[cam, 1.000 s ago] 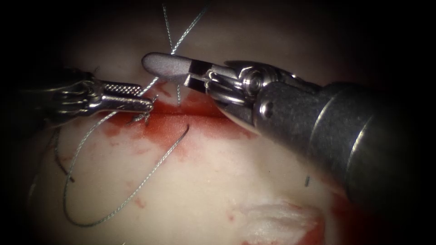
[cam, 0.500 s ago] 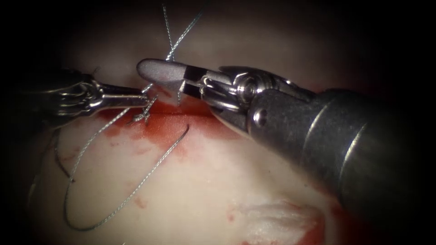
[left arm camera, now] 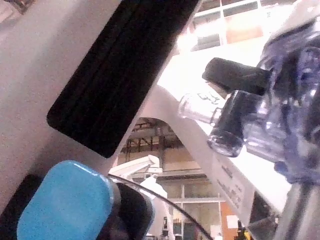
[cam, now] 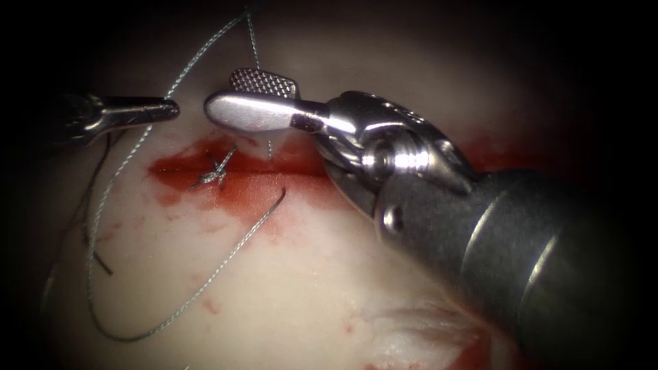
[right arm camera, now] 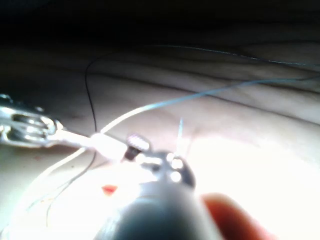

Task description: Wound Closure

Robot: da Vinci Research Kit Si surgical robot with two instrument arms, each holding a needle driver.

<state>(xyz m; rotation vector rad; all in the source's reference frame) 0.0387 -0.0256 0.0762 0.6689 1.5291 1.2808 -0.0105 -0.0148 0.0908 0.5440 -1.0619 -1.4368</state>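
Two tools hang over the tissue (cam: 329, 288). Left tool (cam: 168, 109): fingers together, clamped on the thread (cam: 199, 58), which runs up from their tips and loops down below them. Right tool (cam: 229, 96): fingers apart, holding nothing, a thread strand passing just behind the upper one. Knot (cam: 214, 175) sits on the cut (cam: 274, 170), below the gap between both tips. I cannot make out the needle.
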